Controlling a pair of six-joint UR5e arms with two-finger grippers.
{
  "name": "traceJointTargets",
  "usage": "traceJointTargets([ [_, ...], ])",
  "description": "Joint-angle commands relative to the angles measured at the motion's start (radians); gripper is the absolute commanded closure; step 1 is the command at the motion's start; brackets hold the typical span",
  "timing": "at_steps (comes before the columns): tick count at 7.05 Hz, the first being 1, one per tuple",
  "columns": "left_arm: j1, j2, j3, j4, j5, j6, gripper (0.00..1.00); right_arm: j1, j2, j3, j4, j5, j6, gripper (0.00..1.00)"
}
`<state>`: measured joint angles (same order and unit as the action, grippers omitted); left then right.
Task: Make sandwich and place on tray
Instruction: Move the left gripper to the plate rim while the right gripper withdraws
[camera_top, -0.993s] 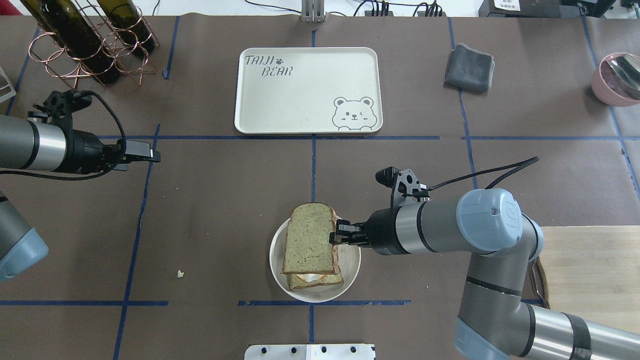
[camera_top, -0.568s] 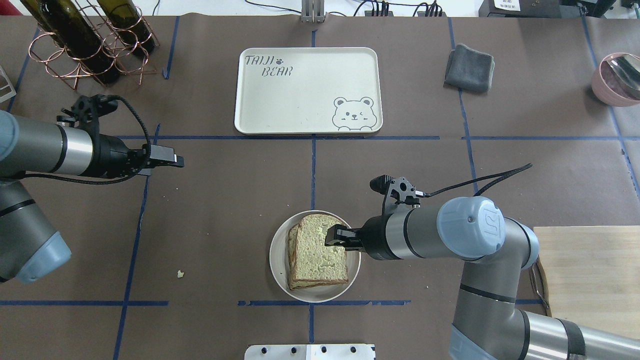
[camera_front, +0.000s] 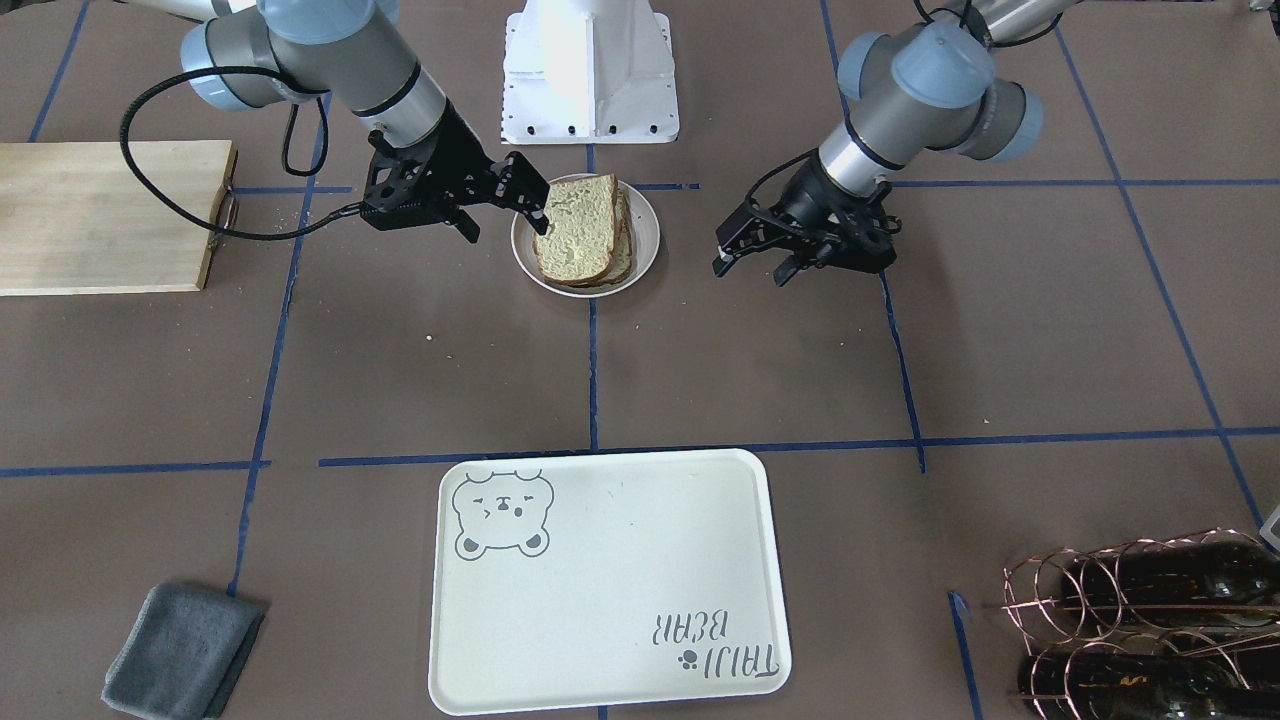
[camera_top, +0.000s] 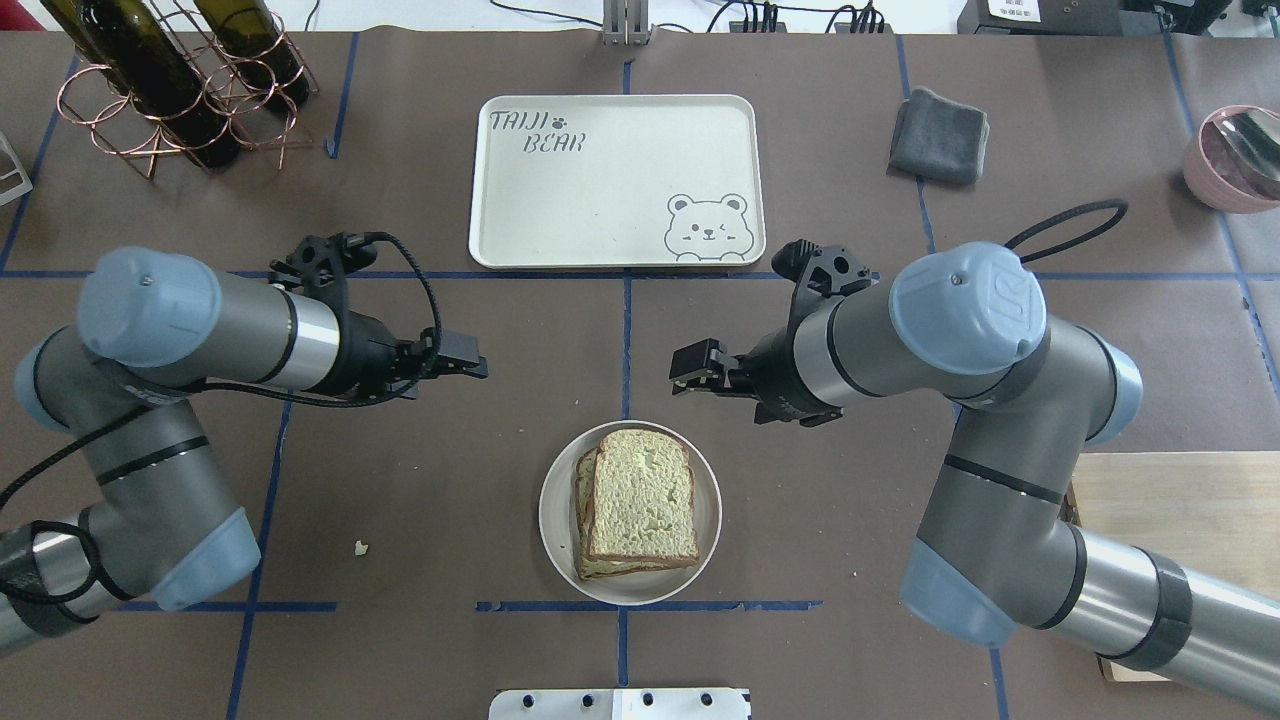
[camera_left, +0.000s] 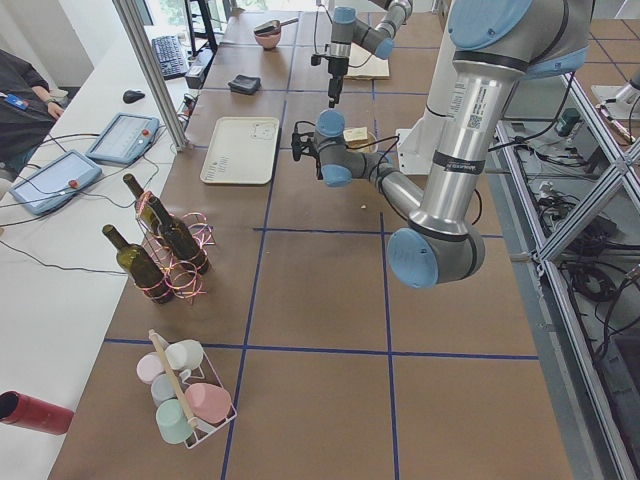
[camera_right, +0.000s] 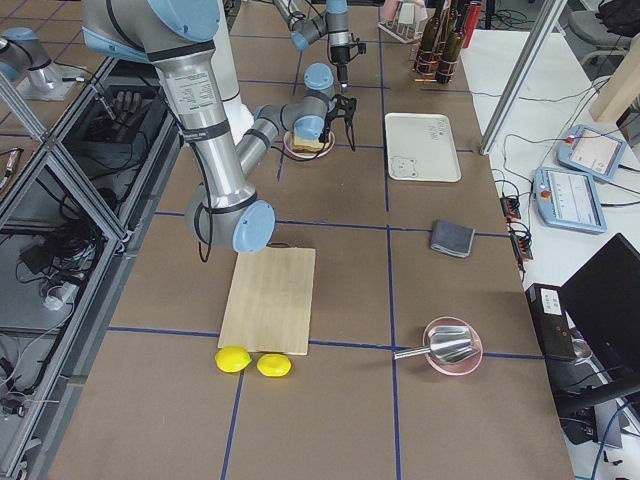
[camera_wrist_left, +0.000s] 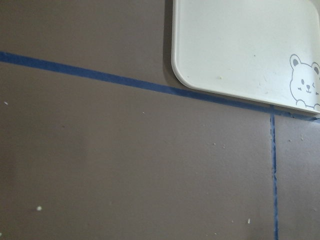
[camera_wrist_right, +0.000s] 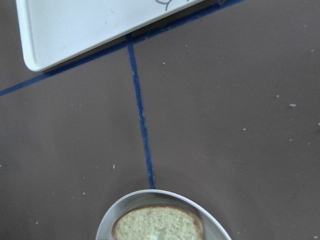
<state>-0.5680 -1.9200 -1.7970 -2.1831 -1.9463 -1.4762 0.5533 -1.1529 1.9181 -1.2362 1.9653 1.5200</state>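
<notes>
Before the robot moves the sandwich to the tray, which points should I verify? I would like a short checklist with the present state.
1. The sandwich is closed by a top slice: ok.
2. Egg inside: cannot tell, the top slice hides it.
3. The sandwich rests on the plate: ok.
4. The tray has room: ok, nothing lies on it.
5. The right end effector is open, off the bread: ok.
6. The left end effector is open, holding nothing: ok.

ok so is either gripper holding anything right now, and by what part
Nothing is held. The right gripper and the left gripper are both open and empty. The sandwich lies on the white plate, clear of both.
</notes>
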Motion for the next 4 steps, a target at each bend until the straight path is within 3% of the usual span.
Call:
traceJointTargets([
  [1, 0.118, -0.103, -0.016, 0.218, 0.102, -0.024, 0.14, 0.057, 0.004, 0.057, -0.237, 0.021, -0.177, 0.00],
  [4, 0.193, -0.109, -0.009, 0.220, 0.133, -0.078, 0.40, 0.098, -0.010, 0.081, -0.289, 0.046, -0.248, 0.00],
])
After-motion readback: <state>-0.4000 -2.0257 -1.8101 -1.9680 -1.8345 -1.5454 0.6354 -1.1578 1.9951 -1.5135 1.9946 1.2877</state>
